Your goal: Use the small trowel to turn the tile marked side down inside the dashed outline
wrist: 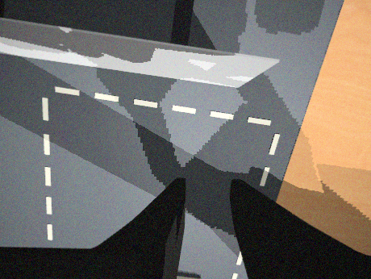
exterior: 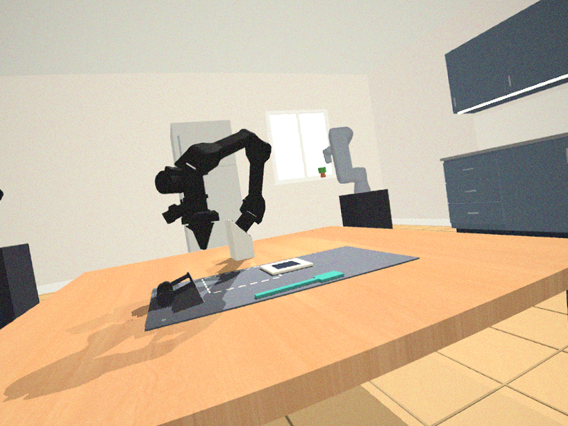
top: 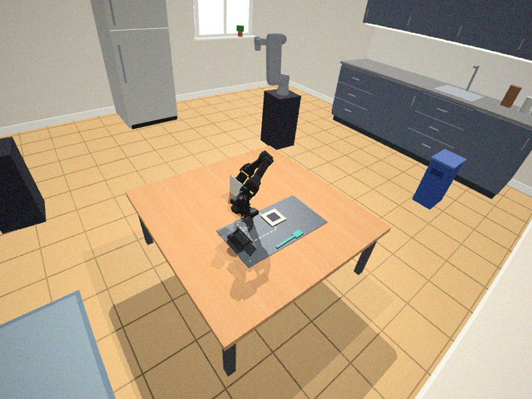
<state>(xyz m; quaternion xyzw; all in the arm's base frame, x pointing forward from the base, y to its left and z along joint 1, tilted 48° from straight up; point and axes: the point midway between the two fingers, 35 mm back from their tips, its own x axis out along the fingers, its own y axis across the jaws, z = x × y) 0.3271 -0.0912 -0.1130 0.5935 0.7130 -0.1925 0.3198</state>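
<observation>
The pincer (exterior: 204, 244) hung in the air over the dashed box (exterior: 229, 283) on the mat (exterior: 371, 259). Its fingers were partly shut and pinched nothing. The trowel (exterior: 298, 284) lay flat on the mat, near the front edge, well away from the pincer. The tile (exterior: 285, 266) lay beside the box with its dark mark up.

The job had barely begun. I think the arm should go to the trowel, open wider, come down over the thin handle and squeeze it in the middle. A crooked grip might let it slip or twist.
</observation>
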